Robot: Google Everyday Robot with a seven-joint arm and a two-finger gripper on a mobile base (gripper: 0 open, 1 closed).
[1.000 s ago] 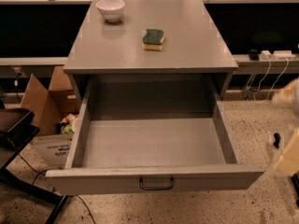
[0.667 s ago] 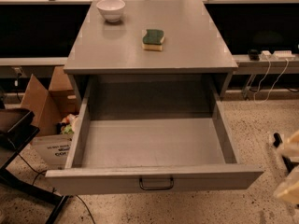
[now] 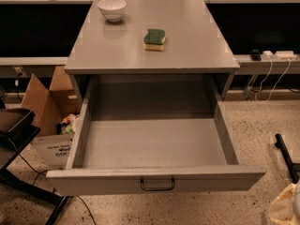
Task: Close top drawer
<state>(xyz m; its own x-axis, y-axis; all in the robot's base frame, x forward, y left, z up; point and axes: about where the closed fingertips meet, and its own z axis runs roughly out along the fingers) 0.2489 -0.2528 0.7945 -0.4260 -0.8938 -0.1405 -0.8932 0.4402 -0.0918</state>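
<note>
**Grey Drawer Stood Pulled Out**

At the near right corner, only a pale, rounded part of the gripper (image 3: 287, 209) showed, its grip impossible to judge, well apart from the top drawer (image 3: 154, 146). That deep, plain grey box stood pulled far out toward the near side, one dark wire handle (image 3: 157, 185) centred on its flat front. On the smooth grey cabinet top (image 3: 197, 50) sat one round white bowl (image 3: 112, 8) and one rectangular green-and-yellow sponge (image 3: 154, 39).
</note>
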